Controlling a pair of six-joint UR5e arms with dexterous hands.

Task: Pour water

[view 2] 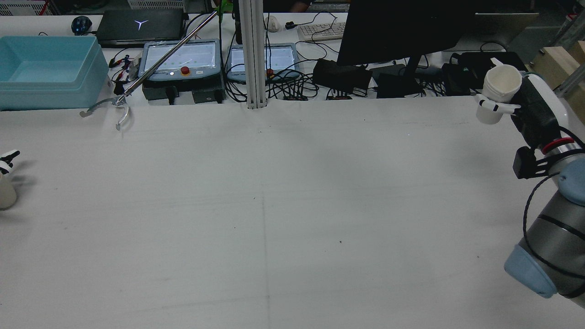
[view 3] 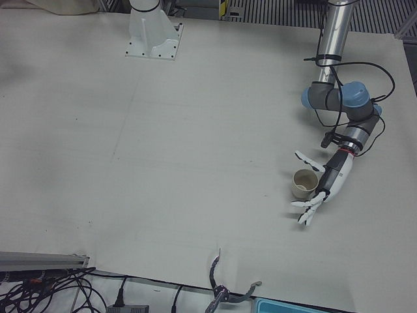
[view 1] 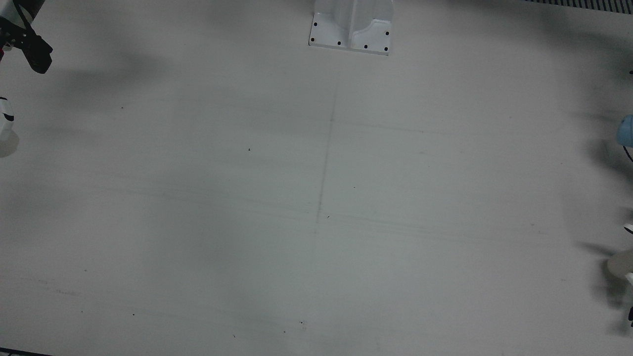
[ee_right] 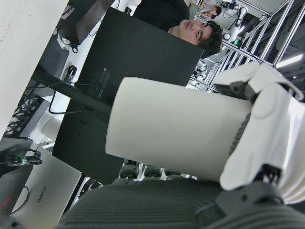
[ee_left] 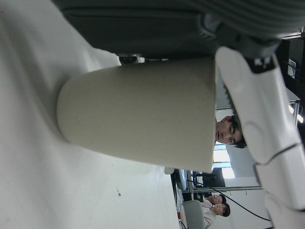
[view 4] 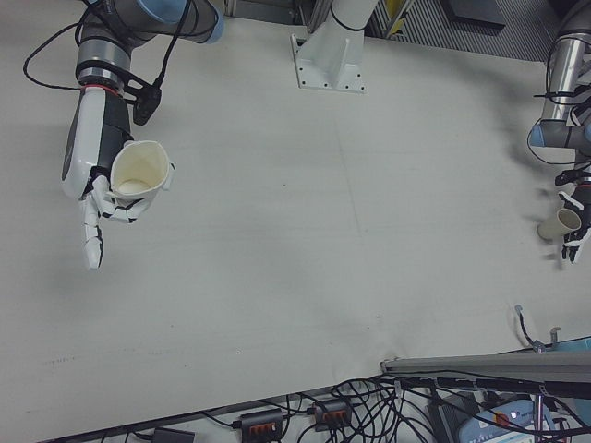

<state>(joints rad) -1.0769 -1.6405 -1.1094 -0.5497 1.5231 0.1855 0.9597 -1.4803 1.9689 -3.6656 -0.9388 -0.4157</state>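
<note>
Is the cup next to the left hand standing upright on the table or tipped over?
Upright. The cup stands on the table with its mouth facing up, and the left hand is open beside it.

matt, pale table (view 3: 163, 130), faintly scuffed and lined. smooth matt beige cup (view 3: 303, 183) on it, plastic by the look; matt off-white spouted cup (view 4: 138, 173) above it. glossy white plastic shells on the left hand (view 3: 317, 191) and right hand (view 4: 97, 189). beyond the table's far edge, glossy light-blue plastic bin (view 2: 48, 71).
</note>
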